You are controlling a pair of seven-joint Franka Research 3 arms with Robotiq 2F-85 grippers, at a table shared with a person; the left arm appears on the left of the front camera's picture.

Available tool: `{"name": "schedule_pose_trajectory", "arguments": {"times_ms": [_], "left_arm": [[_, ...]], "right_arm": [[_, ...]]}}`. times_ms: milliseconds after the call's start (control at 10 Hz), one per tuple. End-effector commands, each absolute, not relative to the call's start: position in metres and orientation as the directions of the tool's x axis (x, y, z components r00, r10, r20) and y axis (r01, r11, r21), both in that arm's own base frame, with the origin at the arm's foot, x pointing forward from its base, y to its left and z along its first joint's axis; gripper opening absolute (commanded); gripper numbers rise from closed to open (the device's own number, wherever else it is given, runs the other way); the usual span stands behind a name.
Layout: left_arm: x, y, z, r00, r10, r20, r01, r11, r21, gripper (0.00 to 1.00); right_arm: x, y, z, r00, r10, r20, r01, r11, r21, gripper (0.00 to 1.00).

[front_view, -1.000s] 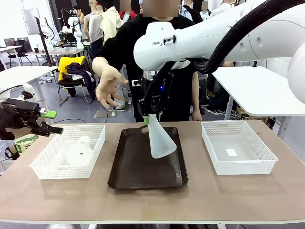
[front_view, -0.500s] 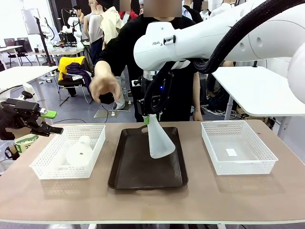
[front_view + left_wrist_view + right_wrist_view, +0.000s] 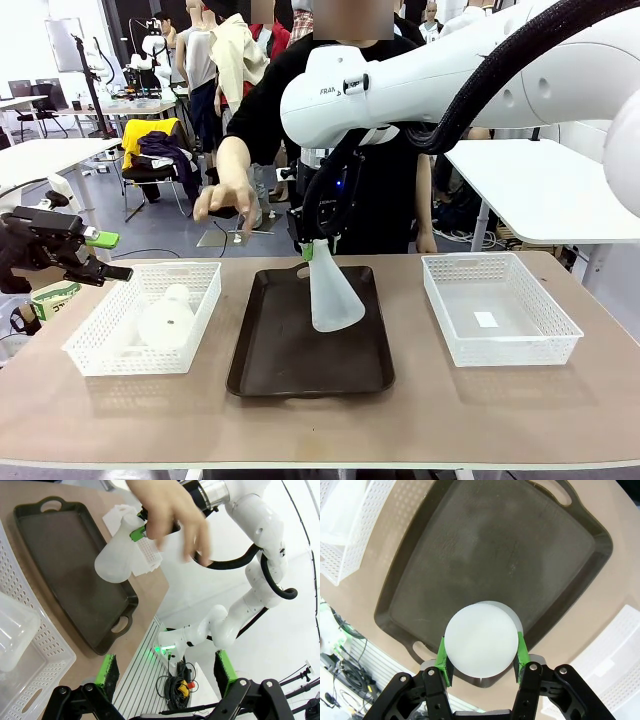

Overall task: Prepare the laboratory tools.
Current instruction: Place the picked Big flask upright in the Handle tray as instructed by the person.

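Observation:
One frosted white conical flask (image 3: 333, 295) hangs tilted over the dark brown tray (image 3: 310, 370), base down and to the right. My right gripper (image 3: 308, 250) is shut on its narrow neck. In the right wrist view the round flask base (image 3: 481, 641) sits between the green pads (image 3: 441, 661) of the right gripper (image 3: 481, 655), above the tray (image 3: 485, 545). The second flask (image 3: 165, 318) lies on its side in the left white basket (image 3: 90, 350). My left gripper (image 3: 105, 255) hovers open beyond that basket's left edge; its left wrist view shows the left gripper (image 3: 166, 672) holding nothing.
An empty white mesh basket (image 3: 500, 305) stands to the right of the tray. A person stands across the table with one hand (image 3: 225, 195) held over the far edge near the left basket. The hand (image 3: 170, 515) shows near the held flask (image 3: 117, 562).
The person's raised hand has dropped lower and drawn back toward the far edge. The held flask has shifted only slightly. My left arm has not moved.

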State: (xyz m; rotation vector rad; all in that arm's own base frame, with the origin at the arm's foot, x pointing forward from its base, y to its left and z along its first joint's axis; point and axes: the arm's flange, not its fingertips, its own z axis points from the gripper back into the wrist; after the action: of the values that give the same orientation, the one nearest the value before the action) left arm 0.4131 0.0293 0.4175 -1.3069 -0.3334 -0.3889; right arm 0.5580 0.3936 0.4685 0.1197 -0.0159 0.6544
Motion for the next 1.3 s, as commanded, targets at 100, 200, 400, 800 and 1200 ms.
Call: {"name": "schedule_pose_trajectory", "arguments": {"times_ms": [100,200,400,800,1200], "left_arm": [[0.413,0.03,0.419,0.882,-0.085,0.464,0.472,0.199,-0.859,1.0],[0.413,0.03,0.419,0.882,-0.085,0.464,0.472,0.199,-0.859,1.0],[0.413,0.03,0.419,0.882,-0.085,0.464,0.472,0.199,-0.859,1.0],[0.413,0.03,0.419,0.882,-0.085,0.464,0.472,0.199,-0.859,1.0],[0.413,0.03,0.419,0.882,-0.085,0.464,0.472,0.199,-0.859,1.0]], "right_arm": [[0.557,0.392,0.467,0.794,0.604,0.06,-0.607,0.788,0.105,0.0],[0.557,0.392,0.467,0.794,0.604,0.06,-0.607,0.788,0.105,0.0],[0.557,0.392,0.467,0.794,0.604,0.06,-0.607,0.788,0.105,0.0],[0.558,0.394,0.468,0.794,0.606,0.052,-0.608,0.787,0.106,0.0],[0.547,0.375,0.472,0.686,0.684,0.249,-0.715,0.698,0.051,0.0]]}}
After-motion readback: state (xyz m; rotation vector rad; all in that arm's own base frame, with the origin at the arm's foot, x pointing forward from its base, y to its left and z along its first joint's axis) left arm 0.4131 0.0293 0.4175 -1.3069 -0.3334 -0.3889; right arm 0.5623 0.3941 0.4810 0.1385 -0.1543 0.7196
